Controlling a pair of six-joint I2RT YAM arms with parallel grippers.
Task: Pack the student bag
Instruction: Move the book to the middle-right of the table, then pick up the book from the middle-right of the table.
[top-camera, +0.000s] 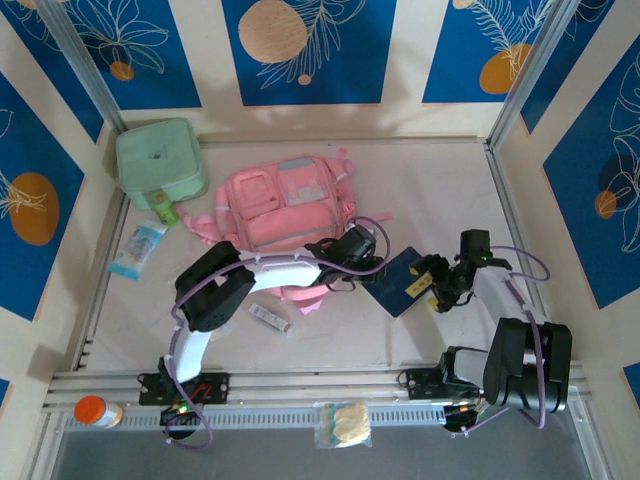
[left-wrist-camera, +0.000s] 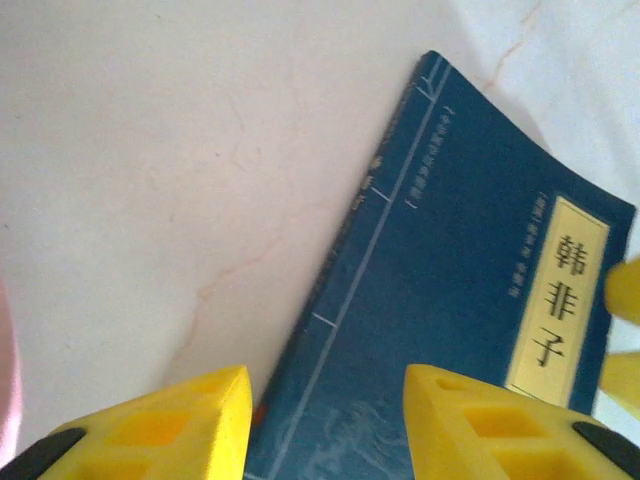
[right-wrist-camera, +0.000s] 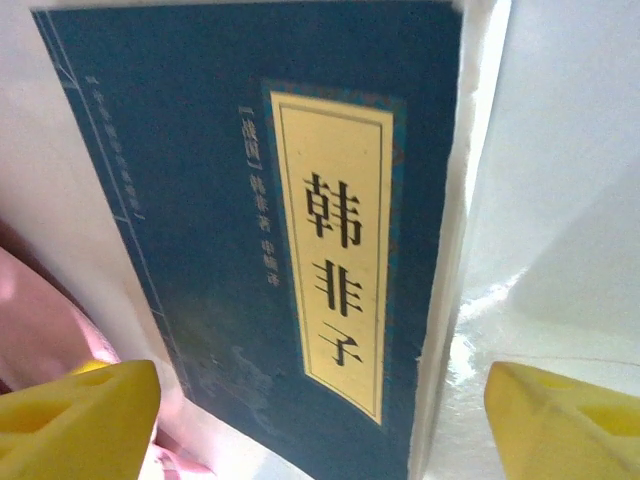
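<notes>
The student bag (top-camera: 283, 205), a large pink backpack, lies flat at the middle back of the table. A dark blue book (top-camera: 403, 283) with a yellow title label lies just right of the bag's front corner. My left gripper (top-camera: 378, 268) hovers over the book's left edge. In the left wrist view the book (left-wrist-camera: 450, 300) lies under that gripper (left-wrist-camera: 325, 425), whose yellow jaws stand apart around the spine edge. My right gripper (top-camera: 433, 290) is at the book's right side. In the right wrist view the book (right-wrist-camera: 250, 200) lies between that gripper's (right-wrist-camera: 320, 425) wide-open jaws.
A mint-green square case (top-camera: 160, 163) sits at the back left. A clear snack packet (top-camera: 138, 250) and a small wrapped bar (top-camera: 270, 317) lie on the left half. An orange-capped bottle (top-camera: 97, 411) and a bag of biscuits (top-camera: 345, 425) rest on the front rail.
</notes>
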